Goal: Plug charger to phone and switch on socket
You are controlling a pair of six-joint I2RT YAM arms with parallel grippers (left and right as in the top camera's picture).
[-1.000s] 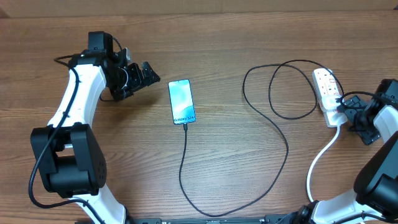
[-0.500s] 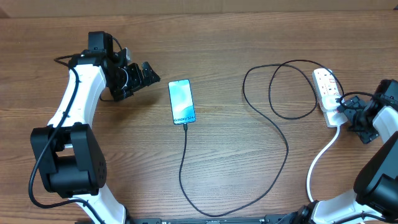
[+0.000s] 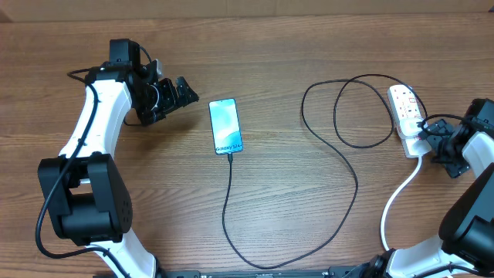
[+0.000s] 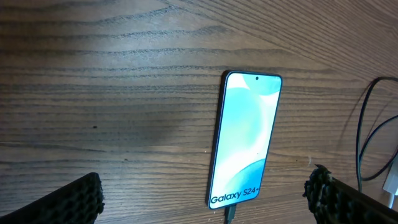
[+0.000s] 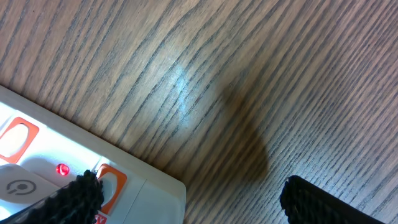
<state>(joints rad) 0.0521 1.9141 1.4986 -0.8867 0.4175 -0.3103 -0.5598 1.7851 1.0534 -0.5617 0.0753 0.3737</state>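
The phone lies flat, screen lit, left of the worktop centre and towards the far edge. The charger meets its near end. In the left wrist view the connector is cut off by the frame, so its seating is hard to make out. The cable runs towards the near edge, swings right, then loops once up to the socket at the right edge near the far right corner.

In the right wrist view only one corner of the socket shows, with a red lamp lit and its orange switches cut off.

The right pincer is spread at the socket's near end; contact cannot be told. A white lead runs from there to the near edge.

The left pincer is spread, clear of the phone on its left.
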